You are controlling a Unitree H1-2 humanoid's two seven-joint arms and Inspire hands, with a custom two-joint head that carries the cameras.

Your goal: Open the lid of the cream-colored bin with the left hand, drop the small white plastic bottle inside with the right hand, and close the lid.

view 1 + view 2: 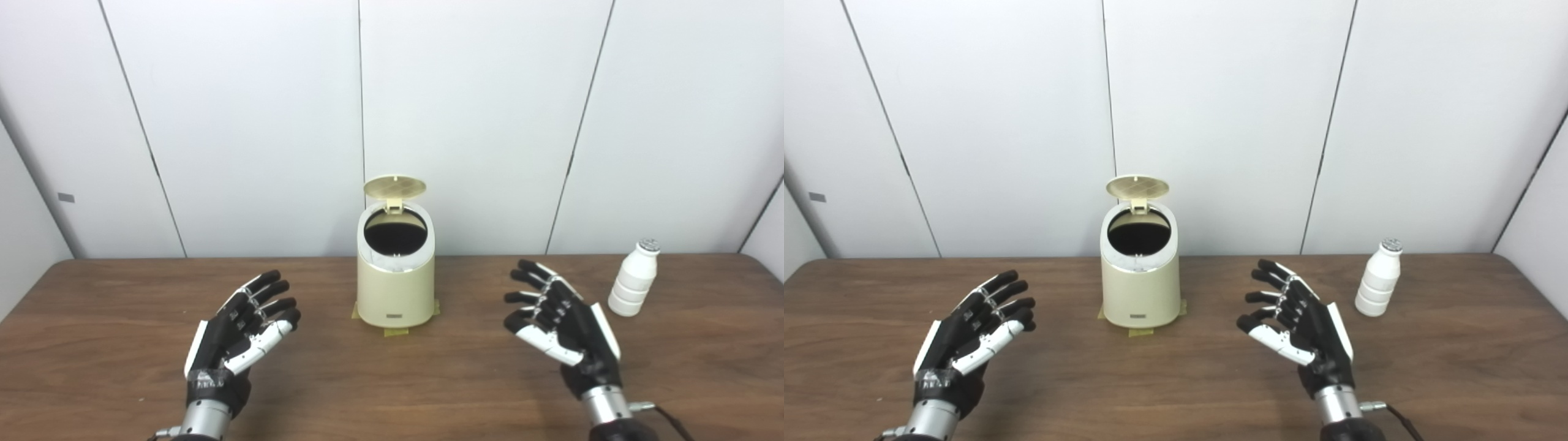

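Note:
The cream-colored bin [395, 288] stands at the middle of the wooden table, held down by tape at its base. Its round lid [395, 187] is tipped up and back, and the dark opening shows. The small white plastic bottle [634, 278] stands upright at the right, apart from the bin. My left hand [245, 324] is open and empty, palm inward, to the left front of the bin. My right hand [560, 321] is open and empty, between the bin and the bottle, touching neither.
The brown wooden table [392, 380] reaches to a white panelled wall [478, 122] just behind the bin. Yellow tape tabs [395, 331] stick out under the bin's base. A cable [670, 419] runs from my right wrist.

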